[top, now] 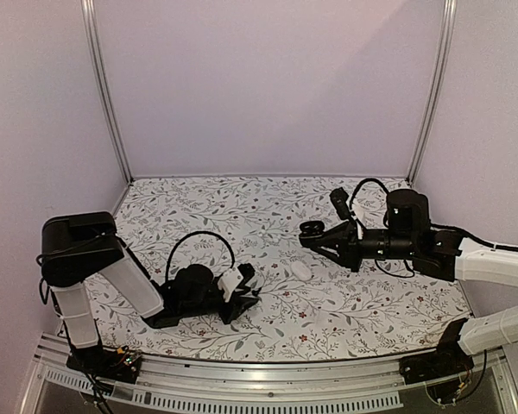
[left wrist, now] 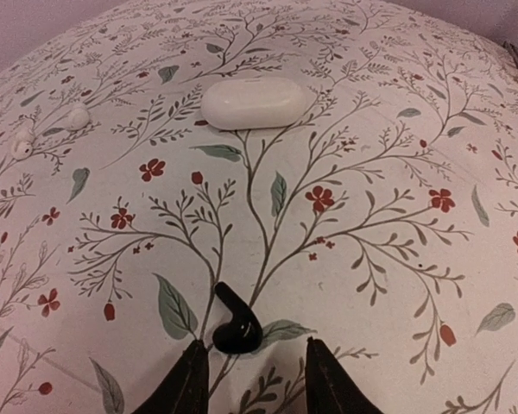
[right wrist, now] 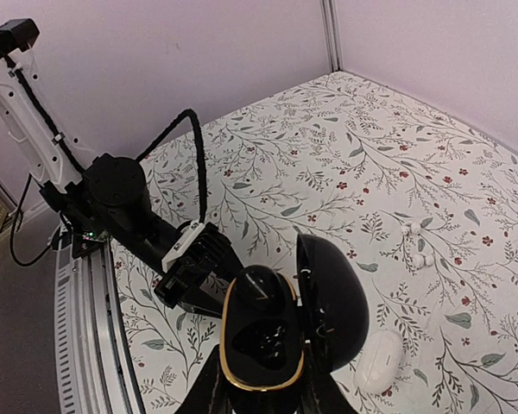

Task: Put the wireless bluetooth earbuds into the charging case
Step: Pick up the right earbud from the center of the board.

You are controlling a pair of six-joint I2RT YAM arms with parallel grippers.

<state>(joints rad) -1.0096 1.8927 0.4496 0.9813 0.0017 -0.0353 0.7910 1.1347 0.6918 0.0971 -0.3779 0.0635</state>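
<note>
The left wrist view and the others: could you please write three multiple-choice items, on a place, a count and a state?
1. The black earbud lies: A) inside a case; B) on the table before the left gripper; C) on a lid.
2. White earbuds on the table: A) one; B) two; C) four.
3. The black charging case is: A) open, in the right gripper; B) shut, lying flat; C) open, lying flat.
Answers: B, it rests on the table; B, a pair shows; A, lid up, clamped.
</note>
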